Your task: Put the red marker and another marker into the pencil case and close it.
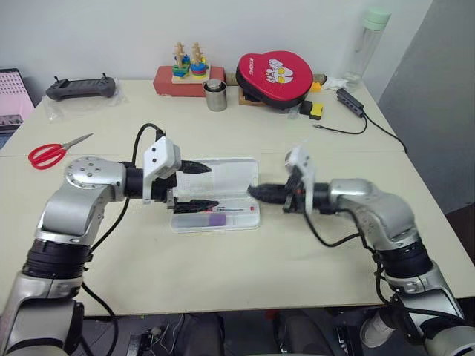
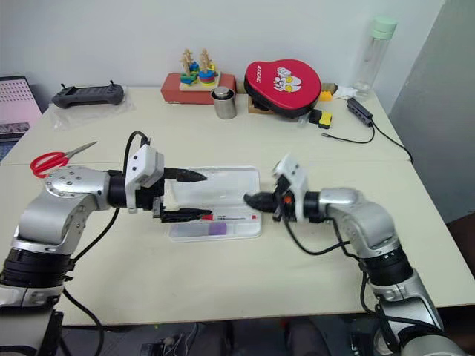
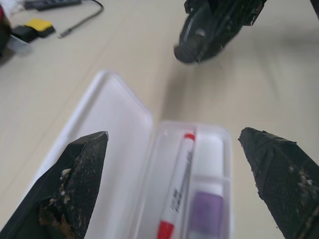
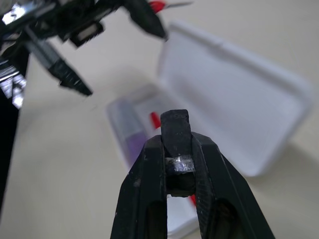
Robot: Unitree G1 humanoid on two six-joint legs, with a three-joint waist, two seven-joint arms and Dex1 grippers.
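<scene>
The pencil case [image 1: 223,174] lies open in the middle of the table, its lid flat behind the tray. Inside the tray the red marker [image 3: 178,189] rests lengthwise, with the lavender marker [image 3: 207,199] beside it on the near side. My left gripper [image 1: 212,185] is open at the case's left end, one finger over the lid and the other over the tray's left end. At the case's right end my right gripper [image 1: 252,191] is shut on a small dark thing, its tip pointing at the case [image 4: 234,94].
Red-handled scissors [image 1: 48,153] lie at the left. Along the far edge stand a black controller [image 1: 80,89], a wooden toy [image 1: 185,74], a metal cup [image 1: 216,96], a red pouch [image 1: 274,76] and a bottle [image 1: 367,44]. A cabled hub [image 1: 350,101] lies far right.
</scene>
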